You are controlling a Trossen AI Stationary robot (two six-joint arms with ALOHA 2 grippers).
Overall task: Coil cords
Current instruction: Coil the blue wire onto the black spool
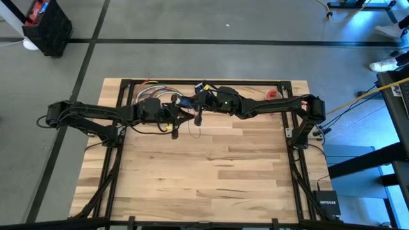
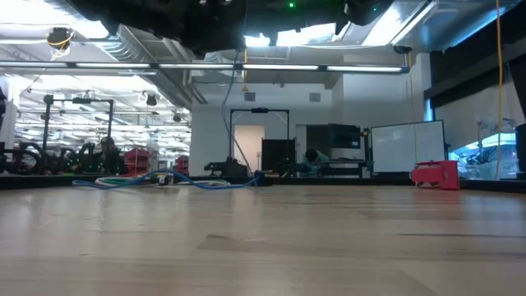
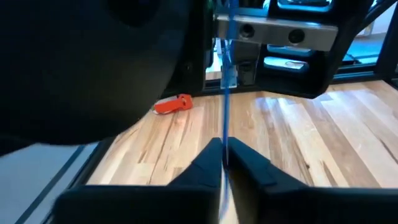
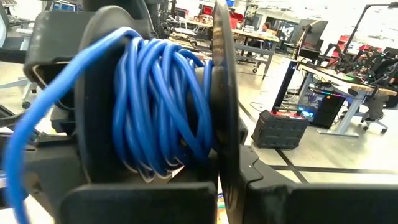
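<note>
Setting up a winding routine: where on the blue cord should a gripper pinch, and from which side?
Probably on the free, straight stretch of the blue cord off the spool, not the wound loops. Come square across it so the thin line lies between the fingers, as the left gripper has it.

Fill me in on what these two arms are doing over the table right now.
Both arms meet above the far middle of the wooden table, coiling a cord. The right hand is shut on the thin rim of a black round spool, which already carries many turns of thin blue cord. The left hand is pinched onto a taut stretch of that cord running up towards the spool. A small red object and a bundle of multicoloured cables lie on the table.
</note>
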